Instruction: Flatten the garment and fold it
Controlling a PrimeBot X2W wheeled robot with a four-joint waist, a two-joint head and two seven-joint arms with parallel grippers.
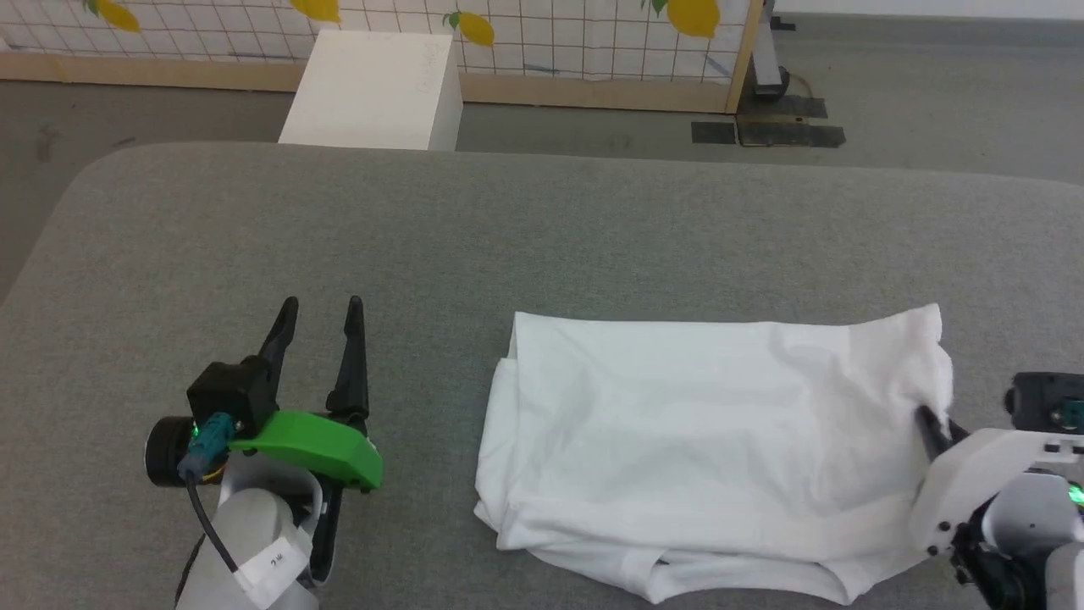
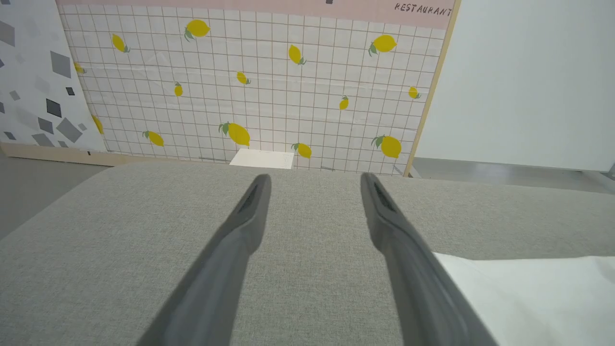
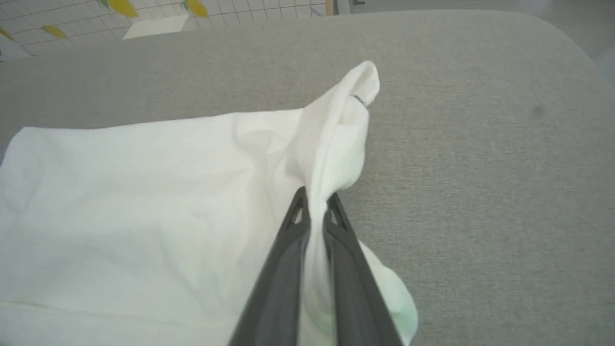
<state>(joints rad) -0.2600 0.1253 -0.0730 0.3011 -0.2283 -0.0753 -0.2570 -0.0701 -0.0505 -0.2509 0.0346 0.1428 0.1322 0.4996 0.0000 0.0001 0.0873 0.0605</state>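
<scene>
The right fingers [image 3: 288, 250] are squeezed shut on the right edge of the shirt [image 1: 703, 432]. The cloth bunches up in a little peak past their tips. The shirt lies on the grey counter [image 1: 508, 229], with its long side running left to right. The left fingers [image 1: 351, 364] stand wide and hold nothing. They are off to the shirt's left and do not touch it, so the right arm is nearer. The head view shows the whole shirt and its rumpled front edge. The right wrist view shows the pinch up close.
</scene>
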